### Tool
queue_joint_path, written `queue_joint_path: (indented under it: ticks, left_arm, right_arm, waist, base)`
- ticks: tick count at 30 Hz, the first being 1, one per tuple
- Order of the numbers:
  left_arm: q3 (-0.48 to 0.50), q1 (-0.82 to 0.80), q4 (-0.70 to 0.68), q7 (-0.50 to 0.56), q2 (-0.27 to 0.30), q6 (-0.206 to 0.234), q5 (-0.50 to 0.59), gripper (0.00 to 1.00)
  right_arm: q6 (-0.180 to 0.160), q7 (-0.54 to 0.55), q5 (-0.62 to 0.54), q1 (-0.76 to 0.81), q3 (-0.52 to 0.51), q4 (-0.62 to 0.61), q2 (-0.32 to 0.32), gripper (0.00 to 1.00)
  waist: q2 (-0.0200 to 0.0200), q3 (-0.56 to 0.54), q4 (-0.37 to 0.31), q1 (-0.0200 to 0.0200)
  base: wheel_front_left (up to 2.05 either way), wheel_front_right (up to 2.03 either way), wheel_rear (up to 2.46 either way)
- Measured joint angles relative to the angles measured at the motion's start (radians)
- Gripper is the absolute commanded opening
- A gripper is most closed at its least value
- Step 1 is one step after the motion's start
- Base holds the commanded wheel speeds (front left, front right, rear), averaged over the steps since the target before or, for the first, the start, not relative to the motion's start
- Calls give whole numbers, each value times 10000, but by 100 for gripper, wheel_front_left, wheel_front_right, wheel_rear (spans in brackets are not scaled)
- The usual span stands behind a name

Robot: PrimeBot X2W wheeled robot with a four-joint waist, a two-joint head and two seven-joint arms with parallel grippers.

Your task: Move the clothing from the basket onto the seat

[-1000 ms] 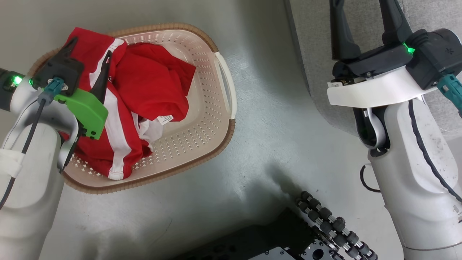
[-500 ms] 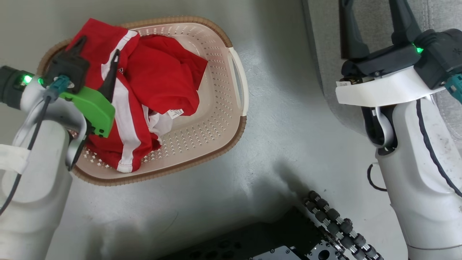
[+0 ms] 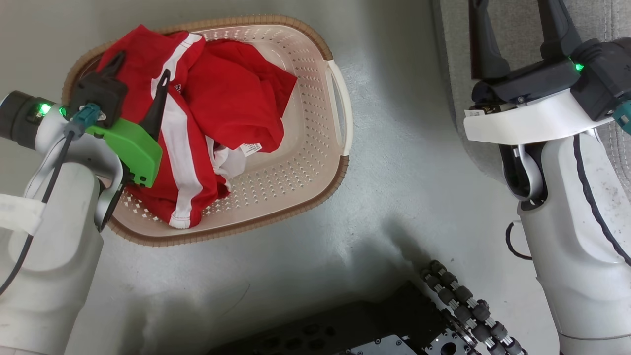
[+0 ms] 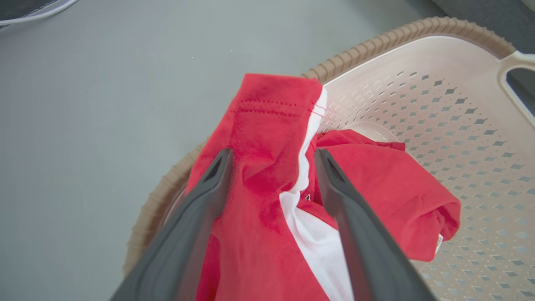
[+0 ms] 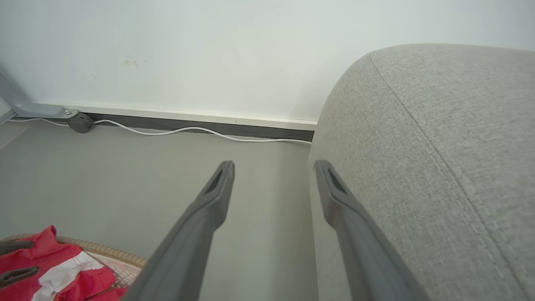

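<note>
The left hand (image 3: 140, 71) hangs open over the clothing (image 3: 236, 103), fingers (image 4: 196, 209) either side of a raised red fold, gripping nothing; the clothing lies heaped in the basket (image 3: 315, 162) on the floor (image 3: 394, 207). Further off, the right hand (image 5: 271, 165) is spread empty beside the sofa (image 5: 418, 167).

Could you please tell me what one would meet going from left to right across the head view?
left arm → clothing → basket handle → floor → right gripper, with the seat behind it.
</note>
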Motion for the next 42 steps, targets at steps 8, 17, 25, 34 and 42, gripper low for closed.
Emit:
queue_joint_path:
  ticks: [8, 17, 25, 34, 42]
  left_arm:
    - [-69, -343, 230, -125, 65, -29, -46, 94]
    - [-169, -577, 476, -261, 82, -29, -46, 27]
    - [-295, -650, 746, -573, -67, -29, -150, 0]
    - [-401, -641, 1104, -884, -360, -29, -554, 0]
    - [-422, -546, 1356, -1279, -685, -29, -867, 0]
  right_arm:
    - [81, 0, -67, 0, -56, -4, 12, 100]
    - [92, 0, -71, 0, -138, -6, 50, 100]
    - [96, 0, -100, -3, -236, 36, 88, 100]
    - [169, 0, -171, -1, -372, 188, 88, 100]
    - [178, 0, -320, 210, -495, 374, 54, 100]
  waist:
    - [0, 103, 33, 0]
    - [0, 203, 21, 0]
    - [0, 111, 75, 0]
    - [0, -296, 262, 0]
    - [0, -777, 495, 0]
  base:
    - [0, 0, 0]
    - [0, 0, 0]
    - [0, 0, 0]
    - [0, 0, 0]
    - [0, 0, 0]
